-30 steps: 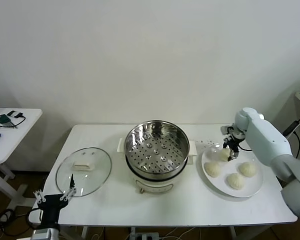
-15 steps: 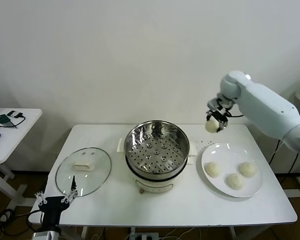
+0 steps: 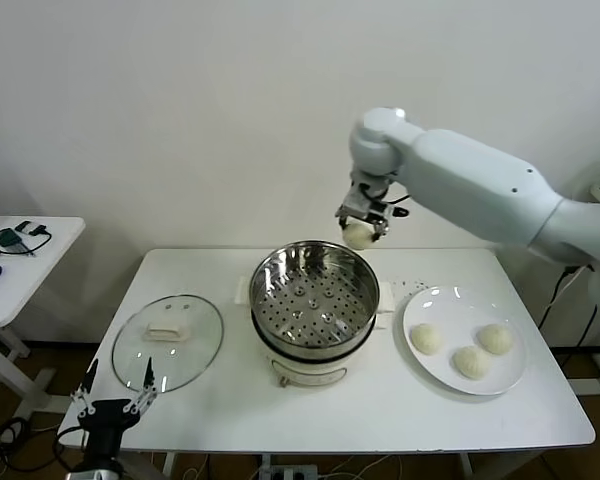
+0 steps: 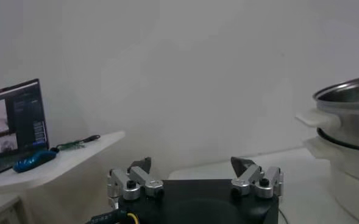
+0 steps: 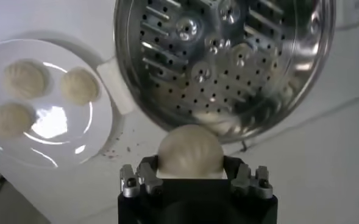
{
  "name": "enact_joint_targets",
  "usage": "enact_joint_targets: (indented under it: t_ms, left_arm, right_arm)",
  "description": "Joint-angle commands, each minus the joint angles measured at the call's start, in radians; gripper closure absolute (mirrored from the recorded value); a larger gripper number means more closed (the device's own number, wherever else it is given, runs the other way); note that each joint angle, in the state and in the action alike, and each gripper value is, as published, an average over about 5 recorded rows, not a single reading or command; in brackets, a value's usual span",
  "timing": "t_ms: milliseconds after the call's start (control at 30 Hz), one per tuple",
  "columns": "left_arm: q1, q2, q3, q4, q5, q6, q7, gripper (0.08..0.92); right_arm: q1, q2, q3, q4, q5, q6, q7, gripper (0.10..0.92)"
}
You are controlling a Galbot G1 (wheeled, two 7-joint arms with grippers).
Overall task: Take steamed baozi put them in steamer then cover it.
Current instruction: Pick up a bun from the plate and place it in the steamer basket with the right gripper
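Note:
My right gripper (image 3: 362, 226) is shut on one cream-white baozi (image 3: 357, 235) and holds it in the air above the far right rim of the steamer (image 3: 313, 297). In the right wrist view the baozi (image 5: 189, 151) sits between the jaws, with the steamer's perforated tray (image 5: 228, 55) empty below. Three more baozi (image 3: 425, 338) lie on the white plate (image 3: 510, 379) right of the steamer; they also show in the right wrist view (image 5: 80, 84). The glass cover (image 3: 167, 341) with its cream handle lies flat on the table left of the steamer. My left gripper (image 3: 112, 403) is open and empty, low at the table's front left edge.
A small side table (image 3: 10, 262) with cables and a blue object stands at the far left. In the left wrist view the steamer's side (image 4: 350, 122) and handle are at the right, and a laptop (image 4: 11, 125) stands on the side table.
My right gripper has lifted one baozi off the plate and carried it up and left, from over the plate to above the steamer's far rim. The left arm has barely moved.

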Motion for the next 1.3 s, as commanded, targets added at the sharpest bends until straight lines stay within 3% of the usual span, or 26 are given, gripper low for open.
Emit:
enact_joint_targets:
  t_ms: [33,233,600,767,867,1067,1300]
  left_arm:
    - [0.015,0.005,-0.004,-0.019,-0.002,0.006,0.003,0.177]
    - [0.019,0.000,-0.004,-0.021,-0.006,0.005,0.002,0.177]
    - [0.026,-0.007,-0.006,-0.019,-0.008,0.002,0.001,0.177]
    - [0.023,-0.010,-0.004,-0.020,-0.006,0.002,0.002,0.177]
    - [0.023,-0.011,-0.005,-0.020,-0.006,0.002,0.001,0.177]
    - [0.029,-0.009,-0.009,-0.024,-0.006,0.001,0.000,0.177]
    - [0.037,-0.007,-0.009,-0.038,-0.002,0.003,0.001,0.177]
  right_arm:
    - [-0.080,0.096,-0.010,-0.001,-0.148,0.069,0.032,0.330]
    - [-0.161,0.135,0.032,-0.108,-0.280,0.117,0.073,0.330]
    - [-0.221,0.164,0.035,-0.205,-0.291,0.119,0.089,0.326]
    - [-0.224,0.166,0.037,-0.209,-0.283,0.119,0.093,0.256]
    - [-0.215,0.156,0.037,-0.188,-0.269,0.119,0.093,0.210]
    - [-0.167,0.095,0.046,-0.084,-0.228,0.128,0.074,0.203]
    - [-0.045,-0.106,0.048,0.127,-0.031,0.090,0.036,0.203]
